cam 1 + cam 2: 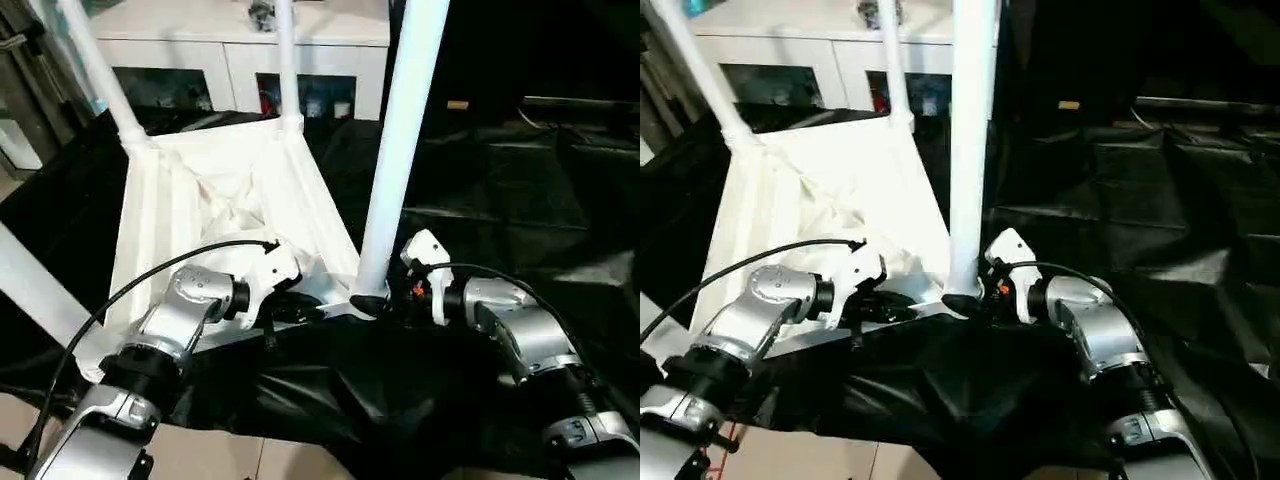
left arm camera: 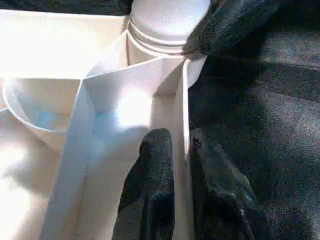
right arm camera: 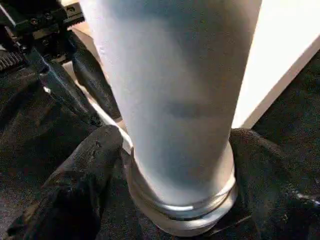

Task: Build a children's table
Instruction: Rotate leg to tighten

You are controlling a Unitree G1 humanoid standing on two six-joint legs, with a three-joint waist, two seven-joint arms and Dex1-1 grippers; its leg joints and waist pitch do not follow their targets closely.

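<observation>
So the white tabletop (image 1: 200,200) lies upside down on the black-draped work table (image 1: 520,200), filling the left and middle of the head view, its ribbed underside facing up. The corner sockets hold the table's legs. At the lower middle of the frame, the near corner socket (image 3: 185,215) holds a thick white leg (image 1: 400,140) that stands upright and rises out of the top edge. Two more legs stand in the far sockets: one at the upper left (image 1: 100,70) and one at the upper middle (image 1: 286,60). Another white tube (image 1: 40,285) crosses the left edge of the frame.

The right gripper (image 3: 170,150) is around the base of the near leg, one black finger (image 3: 85,170) on each side, just above the socket. The left gripper (image 2: 182,165) is pinched on the tabletop's thin side wall (image 2: 182,100), close beside that same corner, with one finger (image 2: 150,180) inside the rim and one outside. Behind the table stands a white cabinet (image 1: 240,50)
</observation>
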